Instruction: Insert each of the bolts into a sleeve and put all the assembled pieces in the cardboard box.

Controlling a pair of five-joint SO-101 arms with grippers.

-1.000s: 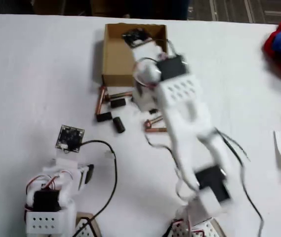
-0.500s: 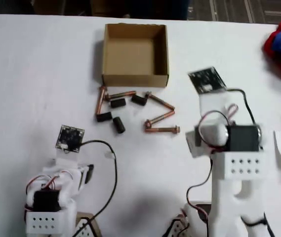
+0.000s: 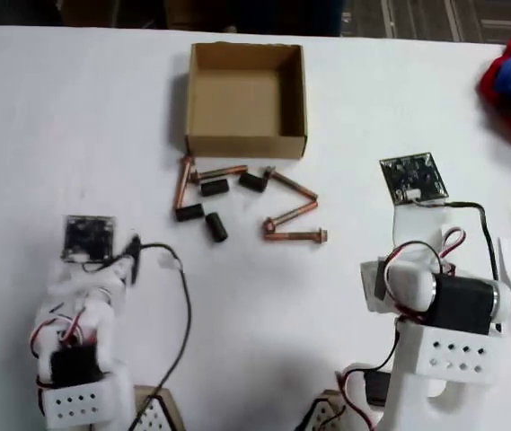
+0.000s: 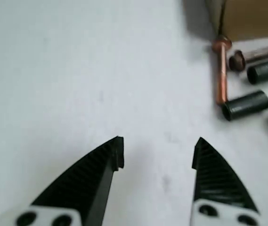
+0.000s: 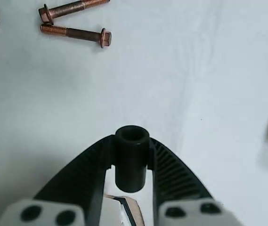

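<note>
Right hand (image 5: pixel 131 140) gripping sleeve (image 5: pixel 132 162), white table (image 5: pixel 195 70) around

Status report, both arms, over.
Left end effector open. Right end effector shut on a black sleeve. Bolts loose before empty cardboard box. Nothing blocking.

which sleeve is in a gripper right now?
The sleeve clamped in the right gripper, open end facing its wrist camera. The other four sleeves lie loose on the table among the bolts.
</note>
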